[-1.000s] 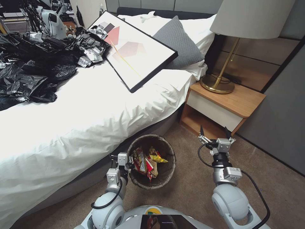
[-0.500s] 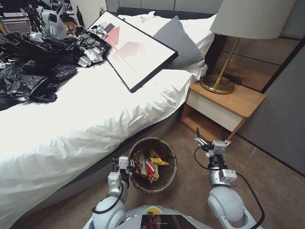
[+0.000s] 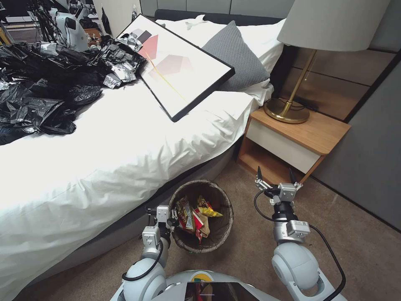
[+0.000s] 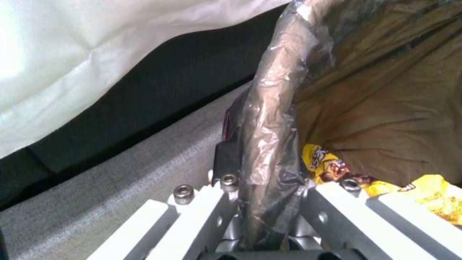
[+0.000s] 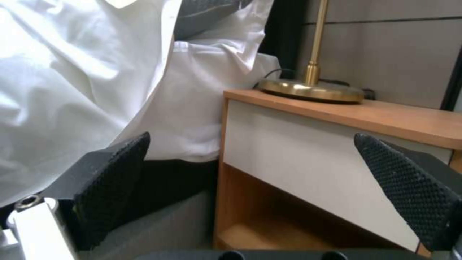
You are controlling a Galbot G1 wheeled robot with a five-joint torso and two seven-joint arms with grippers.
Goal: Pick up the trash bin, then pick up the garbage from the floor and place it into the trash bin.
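Two grippers | left gripper (image 3: 172, 218) clamps trash bin (image 3: 221, 225) rim at 9 o'clock, wrappers (image 3: 193, 214) inside | right gripper (image 3: 274, 180) wide open, empty, at 3 o'clock | step: bin held; next likely find remaining floor litter.

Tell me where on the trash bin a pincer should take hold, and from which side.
Take the trash bin by its bag-wrapped rim, one finger inside and one outside, coming from the robot's side. The wall is round and wide, but the rim is thin and open at the top. The left pincer grips it this way now; the right pincer hangs open near the nightstand.
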